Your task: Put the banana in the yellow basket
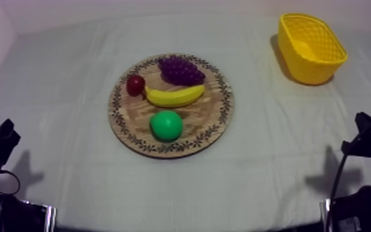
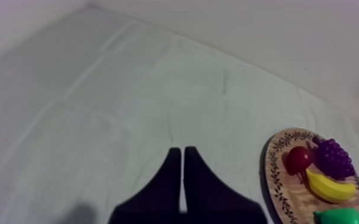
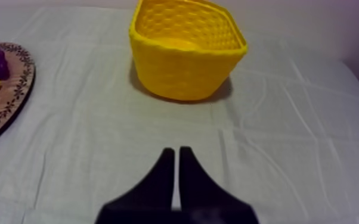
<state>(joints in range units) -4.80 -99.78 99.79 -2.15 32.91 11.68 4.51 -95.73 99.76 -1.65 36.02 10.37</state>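
Yellow and curved, the banana (image 1: 174, 95) lies on the wooden board (image 1: 205, 118), ahead and to the right of the left end effector (image 2: 182, 150) and ahead and to the left of the right end effector (image 3: 176, 151). Each end effector has its black fingers pressed together into a narrow wedge, holding nothing, and each sits at its own side of the worktop (image 1: 71, 74).

The banana's long axis runs crosswise, from one arm's side toward the other's. Its curve cups the bunch of grapes (image 1: 180, 70) just beyond it. The small red fruit (image 1: 135, 84) sits at its end on the left arm's side, touching or nearly so. The pear (image 1: 166, 125) is just nearer than the banana, a little apart.

The yellow basket (image 1: 311, 69) stands straight ahead of the right end effector, well apart from the board — so I judge the right arm better placed for the carry. Its fingers would have to open and close across the banana's narrow width, in the tight room between grapes and pear.
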